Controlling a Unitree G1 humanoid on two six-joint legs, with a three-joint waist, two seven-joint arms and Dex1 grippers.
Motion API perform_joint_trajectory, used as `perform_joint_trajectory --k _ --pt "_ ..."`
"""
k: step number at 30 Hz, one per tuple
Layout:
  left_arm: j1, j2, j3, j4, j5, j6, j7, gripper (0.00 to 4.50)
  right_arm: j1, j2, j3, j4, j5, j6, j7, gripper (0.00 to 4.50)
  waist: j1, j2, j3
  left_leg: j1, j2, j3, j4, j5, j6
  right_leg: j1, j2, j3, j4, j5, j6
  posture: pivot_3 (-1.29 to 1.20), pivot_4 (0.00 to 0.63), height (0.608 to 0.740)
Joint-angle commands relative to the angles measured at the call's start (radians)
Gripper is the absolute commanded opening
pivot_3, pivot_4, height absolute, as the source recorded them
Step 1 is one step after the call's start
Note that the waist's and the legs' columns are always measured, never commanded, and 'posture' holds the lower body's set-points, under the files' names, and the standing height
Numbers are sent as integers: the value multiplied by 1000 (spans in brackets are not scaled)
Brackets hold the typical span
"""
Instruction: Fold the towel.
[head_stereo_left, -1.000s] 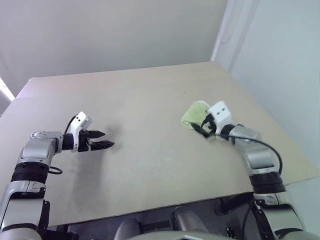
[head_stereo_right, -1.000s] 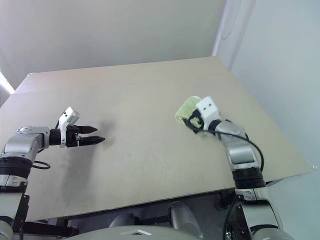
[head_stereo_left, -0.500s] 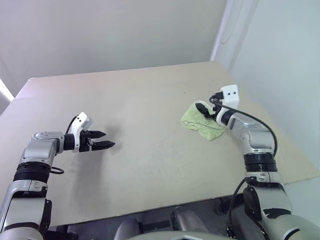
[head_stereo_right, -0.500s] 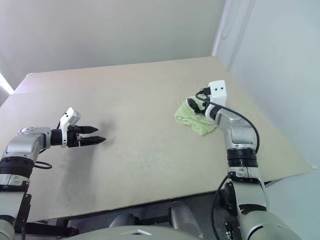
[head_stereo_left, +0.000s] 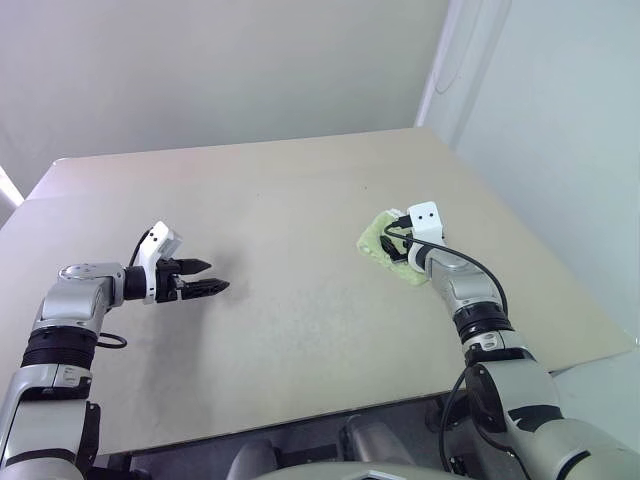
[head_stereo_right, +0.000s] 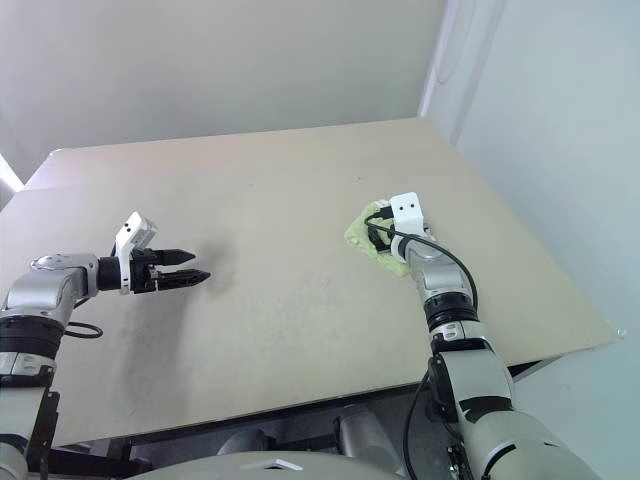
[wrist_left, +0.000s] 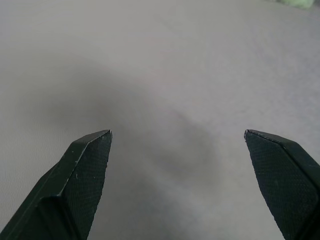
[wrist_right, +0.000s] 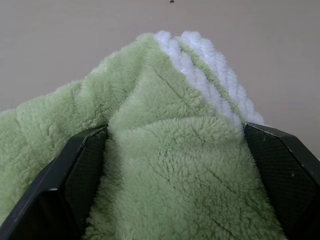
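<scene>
1. The towel (wrist_right: 165, 165) lies bunched on the right part of the counter (head_stereo_left: 300, 200), whitish edge showing.
2. The right tool (wrist_right: 175, 137) is spread wide, its fingers on either side of the bunch, not closed.
3. The left tool (head_stereo_left: 205, 278) hovers wide open and empty, well apart.

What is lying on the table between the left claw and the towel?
Nothing: in the left eye view, bare table runs from the left claw to the towel.
</scene>
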Motion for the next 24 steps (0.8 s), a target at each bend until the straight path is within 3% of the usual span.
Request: perform_joint_trajectory --k 1,7,12,20,24 --pt "4 17 37 -65 -33 20 0 4500 23 25 25 64 -12 30 14 4460 0 0 0 2 0 0 0 0 0 2 0 0 0 -1 -1 0 0 740" --pt "19 13 37 -107 -47 51 15 4500 -6 7 -37 14 32 18 13 4460 0 0 0 4 0 -1 0 0 0 5 0 0 0 -1 -1 0 0 740" --pt "19 8 37 -124 -61 66 24 4500 -7 -4 -118 -140 137 9 78 4460 1 3 2 -1 0 0 0 0 0 -1 0 0 0 -1 -1 0 0 740" --pt "40 -62 143 -175 -146 -3 76 4500 123 -79 -151 -607 399 177 352 4460 9 6 4 -2 0 0 -6 0 0 -4 0 0 -1 0 3 0 0 740" --pt "53 -73 164 -186 -159 -31 81 4500 151 -97 -145 -670 430 217 366 4460 6 6 4 -1 0 0 -9 0 0 -4 0 0 -3 0 2 0 0 740"
